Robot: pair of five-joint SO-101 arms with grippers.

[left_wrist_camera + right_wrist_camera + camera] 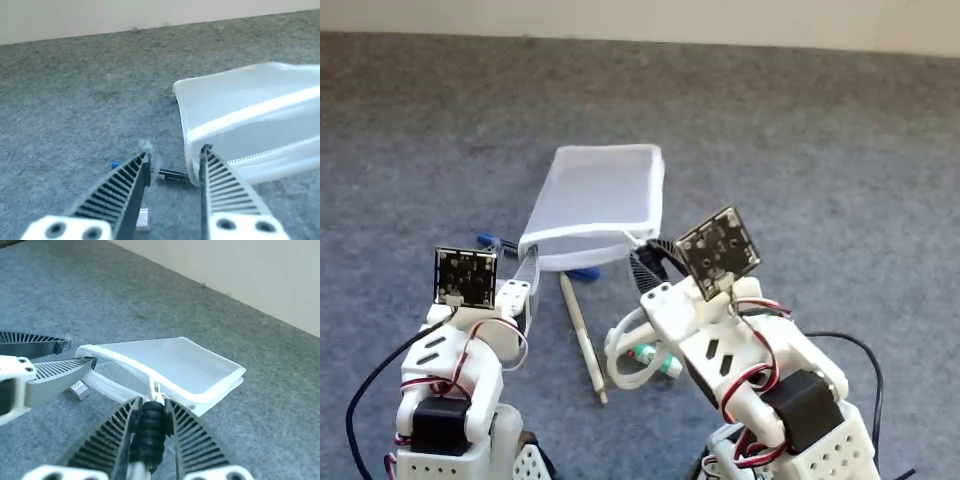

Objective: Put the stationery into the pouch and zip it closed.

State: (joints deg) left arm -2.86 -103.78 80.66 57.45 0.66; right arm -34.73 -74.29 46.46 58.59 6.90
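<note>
Closest to us is the right gripper (151, 402). It is squeezed almost closed around a black bumpy zip pull. The pull's pale cord joins it to the edge of the open mouth of the white net pouch (600, 195). The pouch is held up at its mouth above the grey table (820, 150), in the middle, just far of both arms, with its mouth on the near side. The left gripper (175, 153) is partly open and holds nothing. One of its fingers sits at the left corner of the mouth, maybe to keep the pouch from sliding. I cannot tell if that finger is inside the mouth or just beside it. More things lie on the table: a white pen (582, 335) between the arms, a black pen with a blue end (172, 176) partly hidden behind a finger, and a small white block (143, 219). A green and white thing (658, 360) is half hidden under the right arm. I cannot make out anything inside the pouch.
</note>
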